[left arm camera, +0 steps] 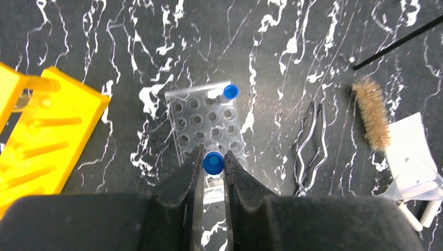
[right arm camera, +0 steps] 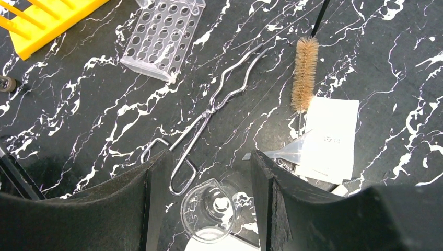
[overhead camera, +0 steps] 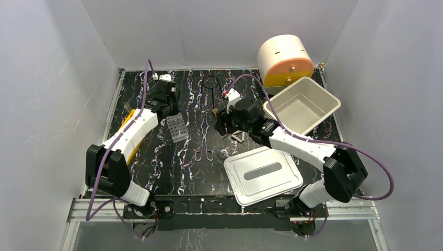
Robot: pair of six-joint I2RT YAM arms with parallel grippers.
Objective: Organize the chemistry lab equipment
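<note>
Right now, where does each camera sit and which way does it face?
Top external: above and behind the robot, looking down on the table; left arm and right arm show.
Left wrist: on the left arm, looking down past the left claw, shut on a blue-capped tube over the rack.
Right wrist: on the right arm, looking down through the open right claw at a beaker.
Shared: both wrist views show rack, tongs and brush.

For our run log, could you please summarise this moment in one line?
left gripper shut on blue-capped tube at clear tube rack | second capped tube in rack corner | right gripper open over glass beaker
</note>
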